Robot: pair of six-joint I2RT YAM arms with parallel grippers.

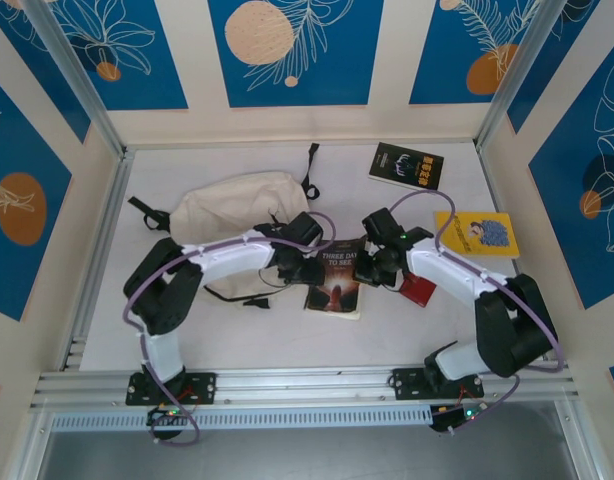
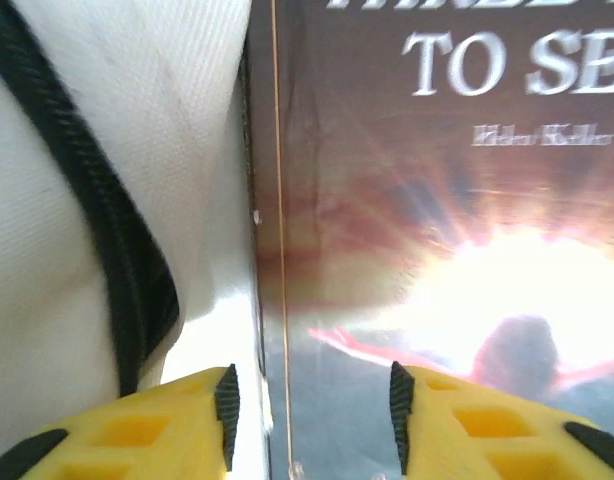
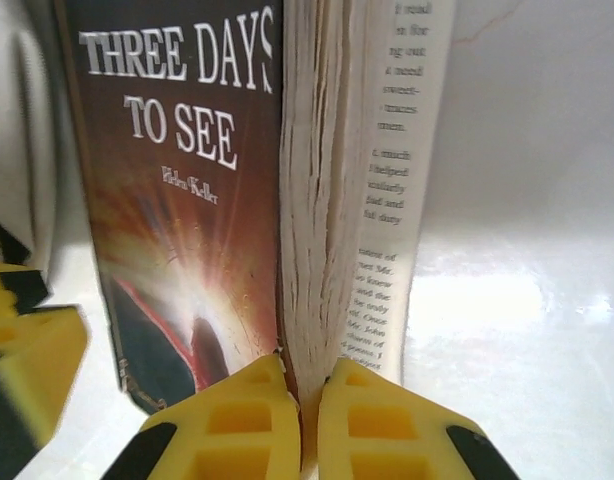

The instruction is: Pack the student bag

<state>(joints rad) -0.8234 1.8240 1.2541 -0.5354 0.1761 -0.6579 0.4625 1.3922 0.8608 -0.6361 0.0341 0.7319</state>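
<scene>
The student bag (image 1: 232, 215), a soft cream canvas backpack with black straps, lies on its side at the rear left of the white table (image 1: 237, 340); the bag's near edge sits just beside a brown paperback book titled THREE DAYS TO SEE (image 1: 334, 290), which lies at the table's centre.

The left gripper (image 1: 290, 268) hangs over the gap between bag and book; in the left wrist view its yellow fingers (image 2: 312, 405) stand partly apart, gripping nothing, with the book's left edge below them.

The right gripper (image 3: 307, 400) is closed, pinching the right edge of the book's page block.

A black rectangular book (image 1: 407, 165) and a yellow rectangular book (image 1: 477, 235) lie at the rear right.
</scene>
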